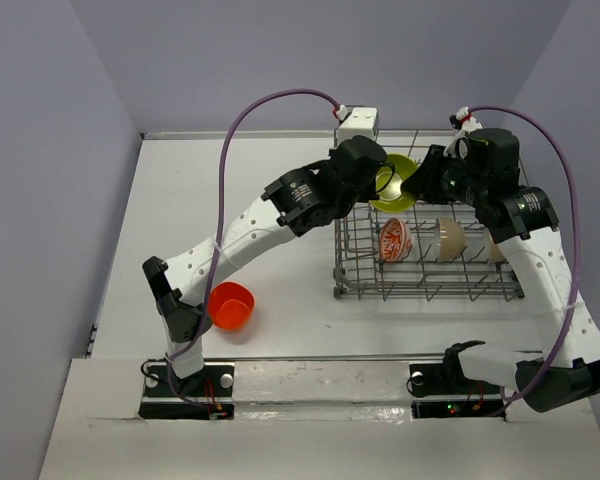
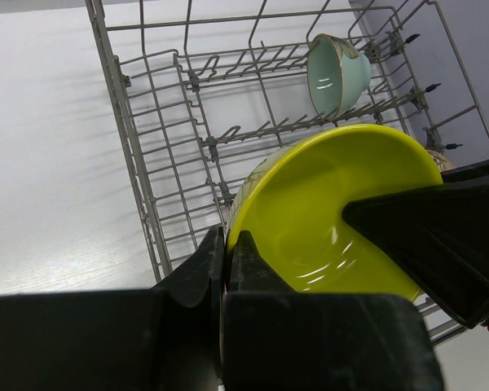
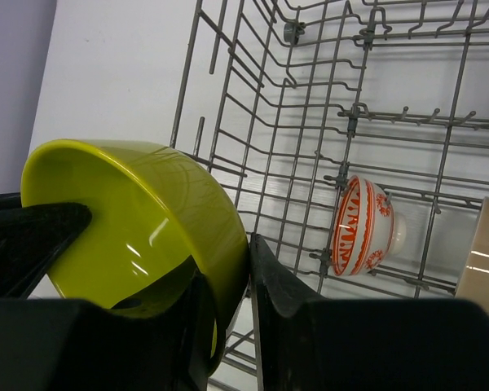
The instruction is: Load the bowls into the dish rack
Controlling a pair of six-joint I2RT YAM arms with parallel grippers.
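Your right claw (image 3: 226,273) grips the lime bowl (image 3: 138,204) at lower left; left claw (image 2: 226,248) pinches its rim over the rack (image 2: 147,163).

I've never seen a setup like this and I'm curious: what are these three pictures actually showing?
Two robot arms are bolted at the near edge of a table. One picture looks down from above; the other two come from a camera on each wrist. On the table: a wire rack and an orange bowl. In the rack sit a patterned bowl, a cream bowl and a teal bowl. The left gripper and right gripper both pinch the rim of the lime bowl over the rack.
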